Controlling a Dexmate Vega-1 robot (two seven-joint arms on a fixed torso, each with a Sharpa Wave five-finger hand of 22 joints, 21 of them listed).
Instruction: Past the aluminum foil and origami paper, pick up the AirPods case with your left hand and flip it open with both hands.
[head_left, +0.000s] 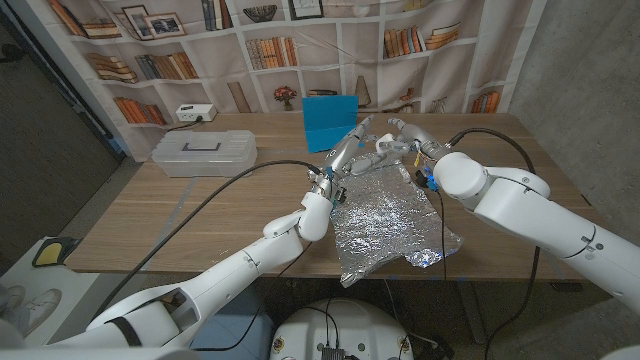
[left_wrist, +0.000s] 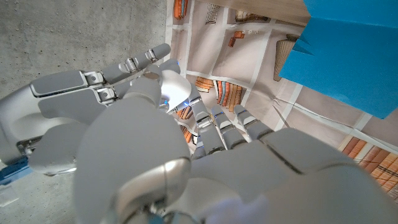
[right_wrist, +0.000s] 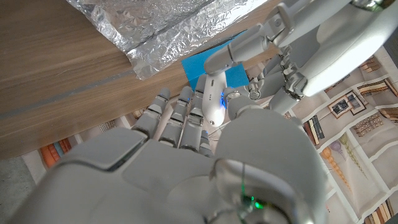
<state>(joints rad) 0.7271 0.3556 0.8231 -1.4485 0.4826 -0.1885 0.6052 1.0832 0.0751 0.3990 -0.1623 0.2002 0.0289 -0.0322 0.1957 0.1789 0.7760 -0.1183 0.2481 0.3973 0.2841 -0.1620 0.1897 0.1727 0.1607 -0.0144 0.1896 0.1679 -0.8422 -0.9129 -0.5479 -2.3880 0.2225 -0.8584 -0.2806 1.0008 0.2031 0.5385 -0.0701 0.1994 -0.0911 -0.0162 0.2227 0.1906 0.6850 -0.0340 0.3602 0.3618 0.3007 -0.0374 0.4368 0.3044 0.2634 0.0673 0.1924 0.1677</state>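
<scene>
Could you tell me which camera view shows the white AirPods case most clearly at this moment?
The right wrist view: the small white AirPods case, with a blue light on it, sits between the fingers of both hands. The left wrist view shows a white rounded part of it behind the fingers. In the head view it is a small pale shape between the hands.

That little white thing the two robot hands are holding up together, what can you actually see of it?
The AirPods case looks like a small, smooth, glossy white plastic capsule with rounded edges and a tiny blue light glowing on it. It is lifted off the table, above the far end of the crumpled aluminum foil and in front of the blue origami paper. The left hand and right hand both close around it, hiding much of it. Whether its lid is open cannot be told.
</scene>
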